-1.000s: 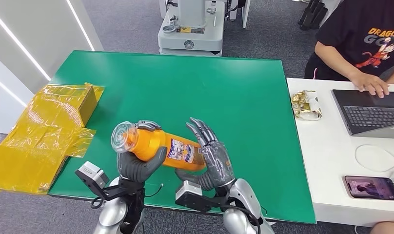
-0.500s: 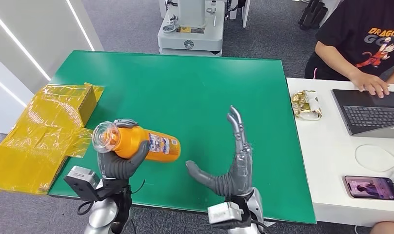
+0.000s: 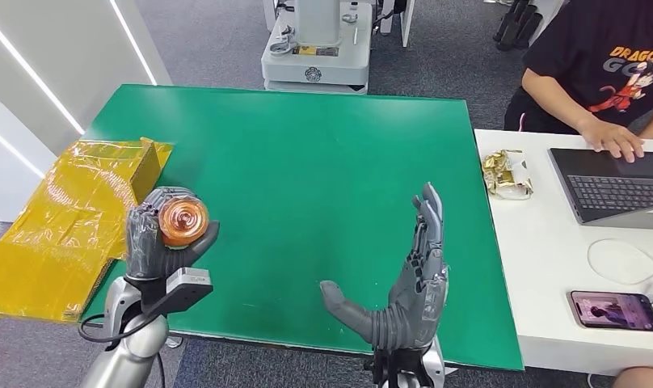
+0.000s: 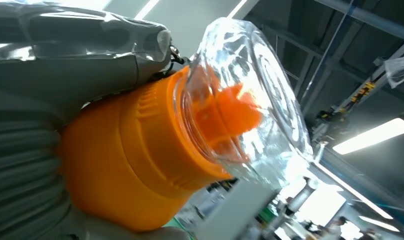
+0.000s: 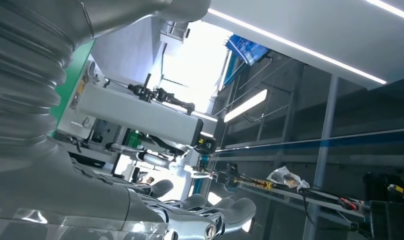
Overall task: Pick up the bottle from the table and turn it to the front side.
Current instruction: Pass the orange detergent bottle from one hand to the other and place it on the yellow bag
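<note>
Orange bottle (image 3: 183,221) held in left hand (image 3: 160,242), clear cap facing camera, above near-left edge of green table (image 3: 307,153) | right hand (image 3: 408,287) empty, fingers spread upward, well apart from bottle | yellow-wrapped box (image 3: 73,218) just beside left hand.

The right hand (image 5: 140,210) with fingers (image 5: 225,212) spread, holding nothing, ceiling lights beyond.
</note>
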`<state>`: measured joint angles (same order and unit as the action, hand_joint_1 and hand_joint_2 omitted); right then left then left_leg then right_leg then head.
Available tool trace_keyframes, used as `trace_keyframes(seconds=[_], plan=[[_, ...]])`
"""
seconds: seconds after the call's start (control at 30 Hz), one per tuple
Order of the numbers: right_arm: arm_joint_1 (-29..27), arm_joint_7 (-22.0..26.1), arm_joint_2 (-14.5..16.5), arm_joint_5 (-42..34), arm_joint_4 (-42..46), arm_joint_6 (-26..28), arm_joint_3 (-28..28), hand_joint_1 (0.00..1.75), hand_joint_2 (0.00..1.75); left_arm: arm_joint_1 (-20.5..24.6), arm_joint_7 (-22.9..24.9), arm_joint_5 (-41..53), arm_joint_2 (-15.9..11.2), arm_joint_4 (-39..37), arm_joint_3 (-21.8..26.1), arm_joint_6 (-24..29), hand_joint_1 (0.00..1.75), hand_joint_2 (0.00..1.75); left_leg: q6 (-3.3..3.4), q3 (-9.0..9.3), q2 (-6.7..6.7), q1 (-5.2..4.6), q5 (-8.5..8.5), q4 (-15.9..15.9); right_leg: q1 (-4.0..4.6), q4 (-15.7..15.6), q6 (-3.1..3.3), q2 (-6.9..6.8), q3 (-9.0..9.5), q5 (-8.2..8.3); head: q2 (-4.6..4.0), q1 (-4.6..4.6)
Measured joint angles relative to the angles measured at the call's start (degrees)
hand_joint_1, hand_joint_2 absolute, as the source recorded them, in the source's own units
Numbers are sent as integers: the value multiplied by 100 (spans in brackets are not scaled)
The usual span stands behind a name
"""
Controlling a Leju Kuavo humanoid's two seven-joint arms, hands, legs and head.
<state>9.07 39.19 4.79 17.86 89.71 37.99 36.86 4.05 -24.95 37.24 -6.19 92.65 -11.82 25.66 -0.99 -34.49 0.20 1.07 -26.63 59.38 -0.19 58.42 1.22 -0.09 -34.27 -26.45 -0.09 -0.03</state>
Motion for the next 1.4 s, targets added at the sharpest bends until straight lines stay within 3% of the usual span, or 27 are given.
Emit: trace_keyframes(seconds=[0.3, 0.5, 0.77, 1.1, 1.4], plan=[[7, -111, -8, -68, 188, -306, 4, 0, 175, 483, 715, 1685, -1085, -654, 34, 283, 175, 175, -3, 1, 4, 3, 2, 0, 3, 1, 1, 4, -2, 0, 0, 1], [11, -136, -15, -107, 285, -424, 4, 0, 175, 617, 987, 2395, -1504, -1120, -84, 91, 175, 175, -3, 0, 7, 3, 2, 0, 3, 0, 1, 7, -3, 0, 0, 1], [19, -120, -26, -105, 342, -331, 4, 0, 175, 950, 1044, 2988, -1707, -2081, -407, -129, 175, 175, -3, 1, 5, 3, 2, 0, 2, 0, 2, 5, -1, 1, 0, 2], [176, -41, -48, -343, 282, -244, 13, 0, 175, 1552, 747, 3498, -1682, -4064, -786, -266, 175, 175, -4, 1, 7, 3, 2, 0, 3, 1, 3, 8, -3, 2, 0, 2], [374, 69, -78, -563, -4, -114, 111, 0, 175, 2225, 640, 3794, -1639, -5061, -1058, -393, 175, 175, -6, 2, 1, 3, 4, 0, 3, 1, 3, 2, 2, 2, 0, 1]])
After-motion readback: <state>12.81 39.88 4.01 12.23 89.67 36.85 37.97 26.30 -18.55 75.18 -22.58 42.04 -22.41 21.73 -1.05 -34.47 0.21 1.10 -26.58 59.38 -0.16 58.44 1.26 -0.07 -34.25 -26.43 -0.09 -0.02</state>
